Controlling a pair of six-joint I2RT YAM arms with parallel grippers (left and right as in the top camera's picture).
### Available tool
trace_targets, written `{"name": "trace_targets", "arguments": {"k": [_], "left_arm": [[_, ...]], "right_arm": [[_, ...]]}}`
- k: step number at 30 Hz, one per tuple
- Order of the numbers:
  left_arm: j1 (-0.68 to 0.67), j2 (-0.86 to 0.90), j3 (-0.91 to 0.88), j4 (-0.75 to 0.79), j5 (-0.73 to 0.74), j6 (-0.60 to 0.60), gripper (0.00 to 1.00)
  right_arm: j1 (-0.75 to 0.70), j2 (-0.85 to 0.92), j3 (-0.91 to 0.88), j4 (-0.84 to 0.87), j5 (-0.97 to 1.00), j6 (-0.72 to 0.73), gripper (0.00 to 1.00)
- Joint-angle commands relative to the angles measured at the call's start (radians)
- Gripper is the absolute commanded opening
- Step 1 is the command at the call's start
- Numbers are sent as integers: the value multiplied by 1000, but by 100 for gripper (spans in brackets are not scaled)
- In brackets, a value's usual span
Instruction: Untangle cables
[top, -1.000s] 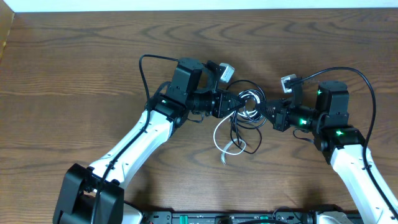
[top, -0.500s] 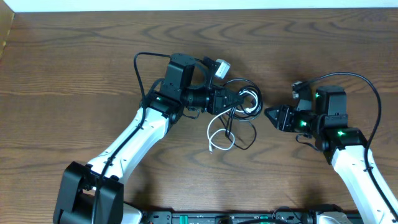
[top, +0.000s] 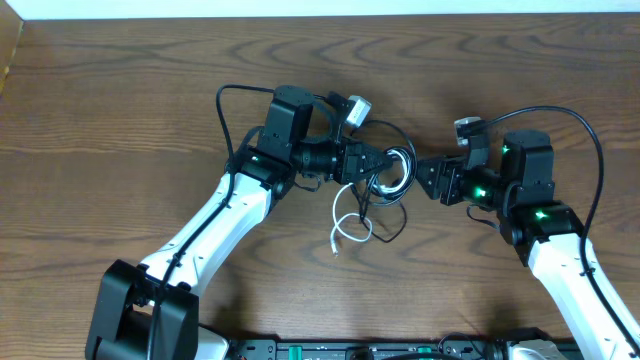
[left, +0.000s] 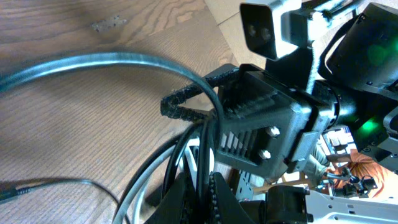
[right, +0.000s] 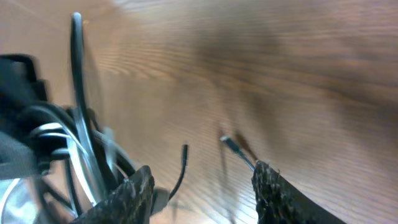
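The cables are a tangled bundle of a black cord (top: 403, 222) and a white cord (top: 347, 233), lifted at mid-table with loops hanging to the wood. My left gripper (top: 383, 167) is shut on the bundle; in the left wrist view its jaws (left: 202, 194) pinch black strands (left: 200, 149) with the white cord (left: 146, 183) beside them. My right gripper (top: 421, 173) is open just right of the bundle. In the right wrist view its fingers (right: 134, 194) stand apart with nothing between them, the bundle (right: 79, 146) at the left, and two plug ends (right: 185, 149) hang over the wood.
Thick black arm wires (top: 228, 110) arc off the left arm, and another (top: 590, 135) off the right arm. A pale strip (top: 320, 8) runs along the table's far edge. The right arm's camera block (left: 261, 28) looms close in the left wrist view.
My right gripper drew back to the right, shut, then came in toward the bundle again, opening. The left gripper carried the bundle slightly left and up.
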Motion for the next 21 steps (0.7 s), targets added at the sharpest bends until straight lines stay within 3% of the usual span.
{"name": "trace_targets", "arguments": {"k": [1, 11, 21], "left_arm": [[-5, 0, 8, 1, 16, -5, 8], [-5, 0, 7, -6, -7, 9, 8], [-4, 0, 5, -106, -68, 82, 8]], "right_arm": [[13, -7, 10, 1, -151, -35, 53], [13, -7, 10, 31, -325, -175, 55], [8, -7, 10, 144, -434, -172, 59]]}}
